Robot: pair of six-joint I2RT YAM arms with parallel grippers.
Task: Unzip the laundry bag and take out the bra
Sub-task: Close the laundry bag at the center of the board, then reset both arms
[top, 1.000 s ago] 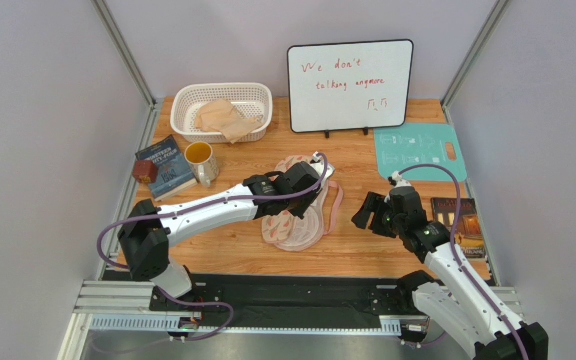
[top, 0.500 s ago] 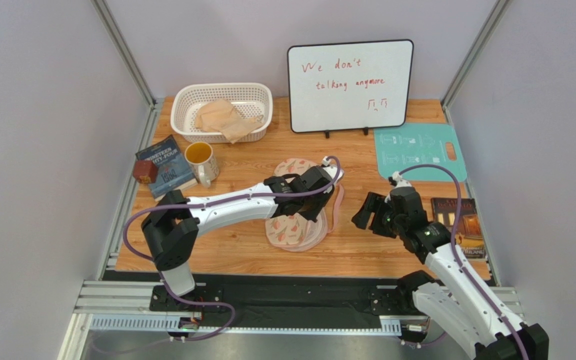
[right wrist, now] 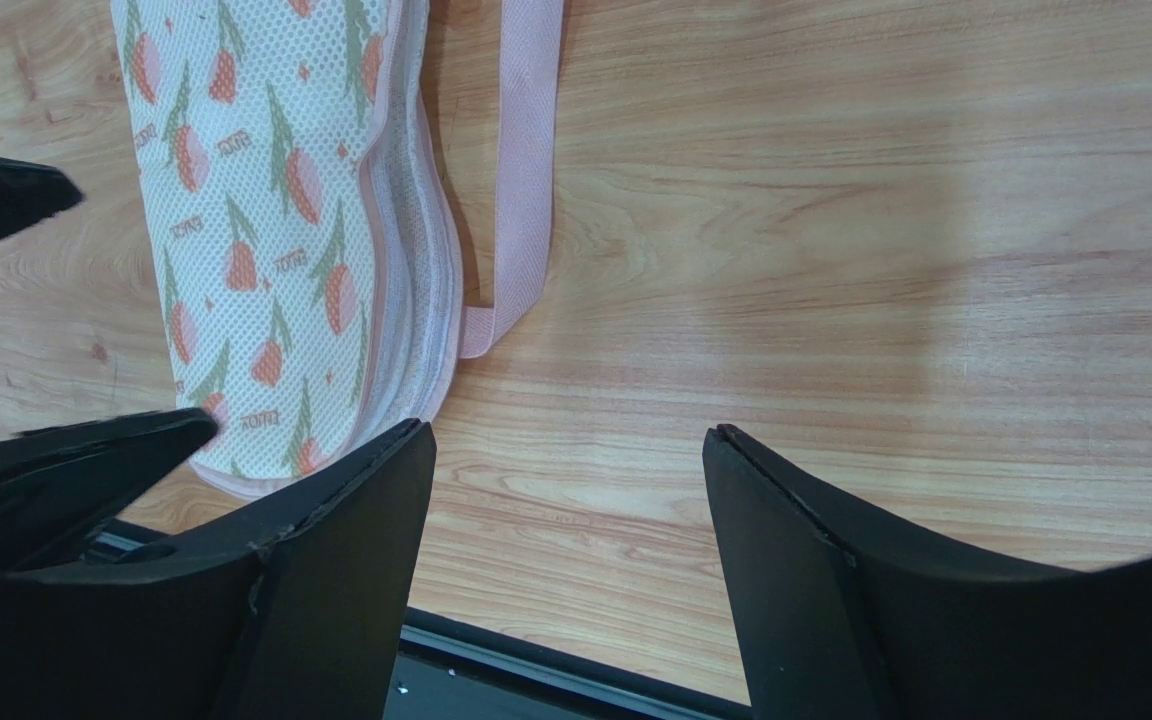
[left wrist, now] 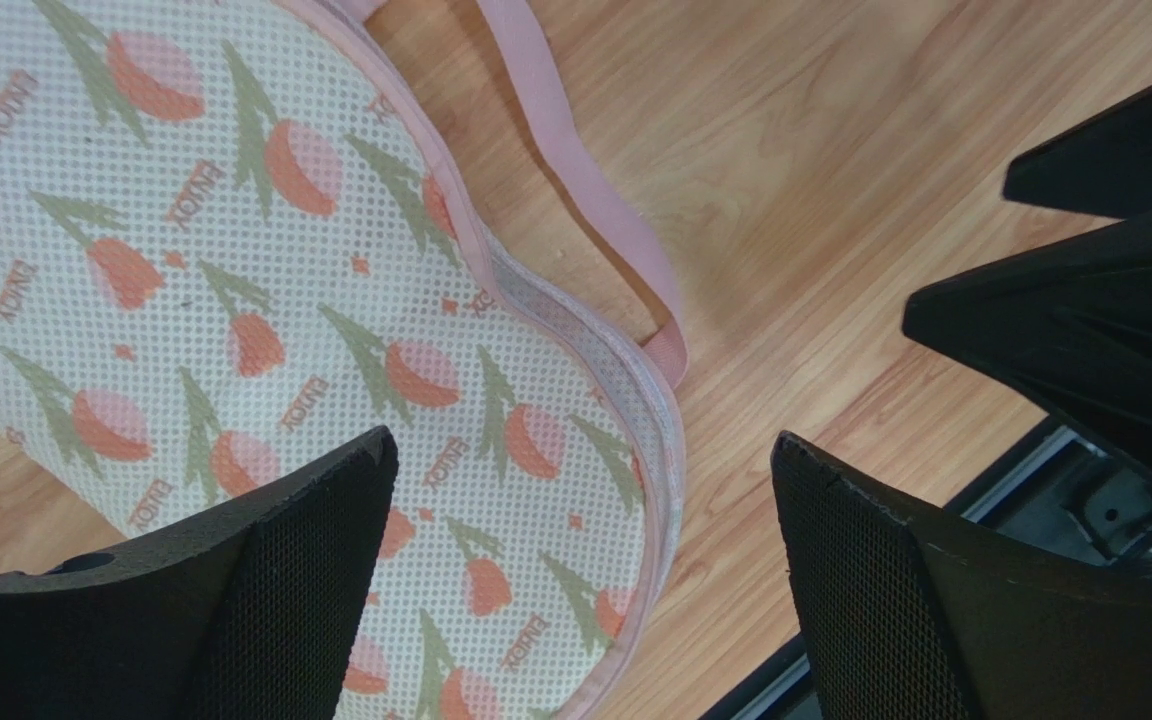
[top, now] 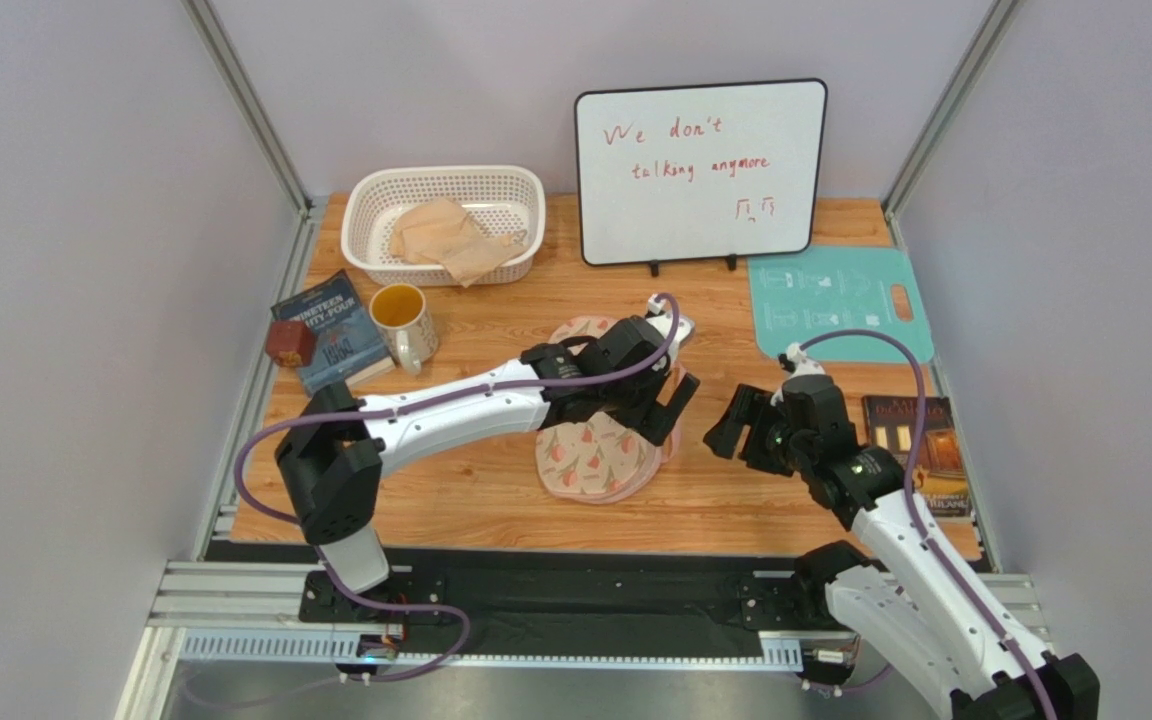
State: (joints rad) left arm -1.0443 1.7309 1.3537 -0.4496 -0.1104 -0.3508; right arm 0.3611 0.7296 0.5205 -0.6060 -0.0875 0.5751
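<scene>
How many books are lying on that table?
2. The blue book sits at the left edge beside the mug; the dark book lies at the right edge, partly under a cable.

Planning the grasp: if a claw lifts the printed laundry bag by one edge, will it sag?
Probably yes: the laundry bag is thin mesh fabric lying flat on the table, so it looks floppy and light. Its pink strap curls loosely and would likely dangle. Pushed, the bag may bunch or slide, not roll.
</scene>
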